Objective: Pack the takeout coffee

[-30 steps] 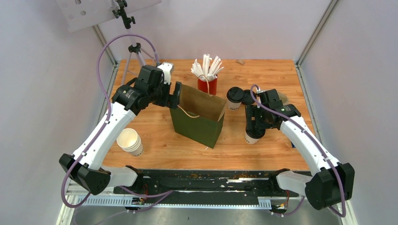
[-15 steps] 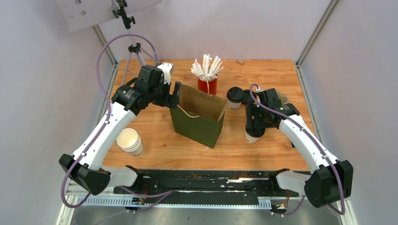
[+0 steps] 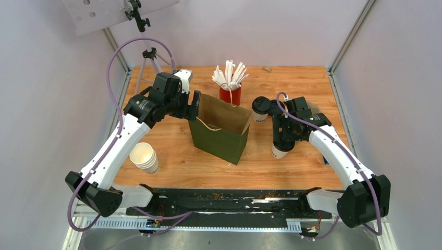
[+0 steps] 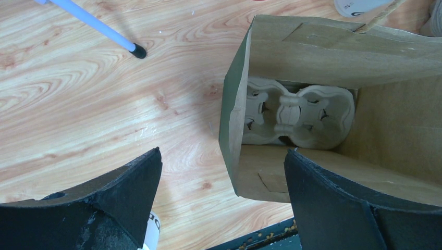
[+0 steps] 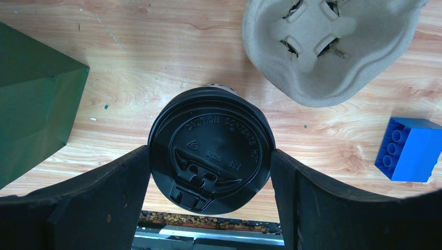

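On the wooden worktop point(image 3: 172, 172), between the green bag point(image 3: 219, 140) and the right edge, the takeout coffee point(image 5: 211, 156) was clamped by the right jaws, presumably for lifting in. Meanwhile the left jaws gaped wide astride the bag's left wall, gripping nothing, seemingly steadying its mouth.

takeout coffee point(image 3: 279, 152) half hidden, bag point(image 5: 36, 94) cropped

Raised lettering runs in an arc on the black lid of the takeout coffee point(image 5: 210, 151): "CAUTION CONTENTS HOT". I cannot make out the small embossed mark and digits below it. Dark print on the second lidded cup point(image 3: 259, 110) is too small to read.
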Robot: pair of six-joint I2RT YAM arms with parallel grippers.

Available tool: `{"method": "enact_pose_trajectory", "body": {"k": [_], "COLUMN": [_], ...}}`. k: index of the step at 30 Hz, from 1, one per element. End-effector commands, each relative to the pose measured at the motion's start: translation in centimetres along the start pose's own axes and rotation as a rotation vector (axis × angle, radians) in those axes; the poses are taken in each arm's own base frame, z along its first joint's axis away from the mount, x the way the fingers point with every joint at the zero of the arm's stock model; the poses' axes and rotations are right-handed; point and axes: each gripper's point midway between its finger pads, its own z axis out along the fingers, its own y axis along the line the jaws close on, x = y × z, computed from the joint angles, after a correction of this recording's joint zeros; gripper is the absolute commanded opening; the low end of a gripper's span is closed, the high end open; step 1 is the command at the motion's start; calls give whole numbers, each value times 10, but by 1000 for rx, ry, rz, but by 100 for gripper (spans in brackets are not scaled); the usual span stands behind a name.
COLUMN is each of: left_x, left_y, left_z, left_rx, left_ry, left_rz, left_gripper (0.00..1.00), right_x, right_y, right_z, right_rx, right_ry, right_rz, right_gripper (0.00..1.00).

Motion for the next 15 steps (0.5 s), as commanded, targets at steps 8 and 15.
{"method": "enact_pose_trajectory", "body": {"k": [8,15], "left_x": [-17,-18], "left_y": [-3,-3], "left_z": [-9,-9], "left_rx": [16,18], "left_ry": [-54,-58], "left_rz": [14,20], "left_gripper": [93,92], "right_x": [8,7], "right_y": [-1,-2], "right_z": [3,0], "right_rx": [15,18], "right_ry": [65,62], "right_rz": [6,8], "right_gripper": [82,77]}}
